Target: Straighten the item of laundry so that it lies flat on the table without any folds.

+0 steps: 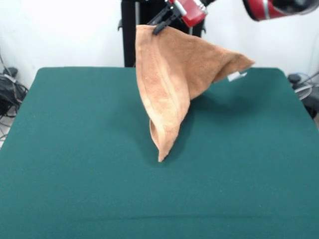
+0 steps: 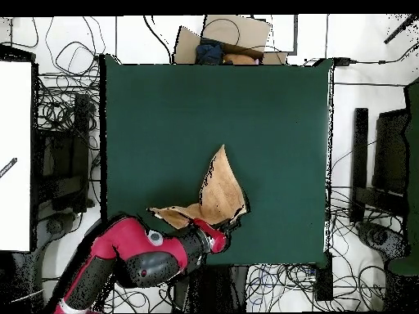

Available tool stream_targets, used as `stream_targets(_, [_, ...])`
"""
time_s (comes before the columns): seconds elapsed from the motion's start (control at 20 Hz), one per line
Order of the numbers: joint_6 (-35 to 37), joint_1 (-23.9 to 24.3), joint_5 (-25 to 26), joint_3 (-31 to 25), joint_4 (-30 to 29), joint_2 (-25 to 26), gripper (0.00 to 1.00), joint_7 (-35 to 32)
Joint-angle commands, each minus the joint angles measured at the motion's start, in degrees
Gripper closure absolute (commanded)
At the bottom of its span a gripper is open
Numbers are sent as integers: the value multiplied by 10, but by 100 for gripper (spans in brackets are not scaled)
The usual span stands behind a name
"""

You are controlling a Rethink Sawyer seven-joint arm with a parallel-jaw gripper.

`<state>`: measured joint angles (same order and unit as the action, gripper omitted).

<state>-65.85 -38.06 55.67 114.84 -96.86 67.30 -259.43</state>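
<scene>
Gripper (image 1: 160,26) fingers pinch the towel (image 1: 172,84) at one corner; soft, light cloth droops to the tabletop (image 1: 75,149). Take the opposite corner.

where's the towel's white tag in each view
Front view: the tag hangs at the right corner of the towel, which is lifted by the gripper, above the table.
Overhead view: I cannot make the tag out; the towel sits low centre, by the table's bottom edge.
Shared landmark: the gripper, holding the towel's top corner.
</scene>
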Motion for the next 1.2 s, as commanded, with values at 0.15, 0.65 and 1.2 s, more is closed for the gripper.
stream_targets(0.15, [-95, 32, -41, 75, 56, 41, 100, -171])
stream_targets(0.65, [-24, -36, -38, -62, 98, -41, 100, -170])
stream_targets(1.2, [56, -76, -12, -174, 119, -100, 100, -174])
